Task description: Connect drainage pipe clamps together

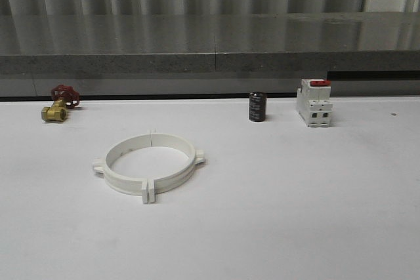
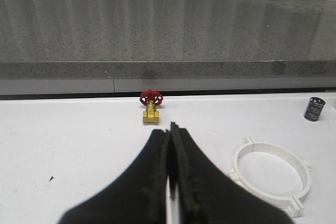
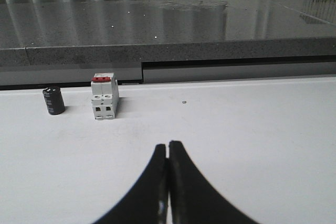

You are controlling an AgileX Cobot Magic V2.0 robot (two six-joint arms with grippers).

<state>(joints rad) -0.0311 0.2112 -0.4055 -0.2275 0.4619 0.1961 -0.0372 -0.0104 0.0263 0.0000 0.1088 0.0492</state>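
Note:
The two white drainage pipe clamps [image 1: 149, 164] lie flat on the white table, left of centre, their end tabs meeting so that they form one wide ring. In the left wrist view the same clamps [image 2: 271, 174] sit off to one side of my left gripper [image 2: 170, 128], apart from it. That gripper is shut, black fingers pressed together with nothing between them. My right gripper [image 3: 167, 144] is shut too, empty, over bare table.
A brass valve with a red handwheel [image 1: 59, 102] stands at the back left. A black cylinder [image 1: 257, 107] and a white breaker with a red switch [image 1: 314, 102] stand at the back right. A grey stone ledge [image 1: 210, 44] runs behind the table.

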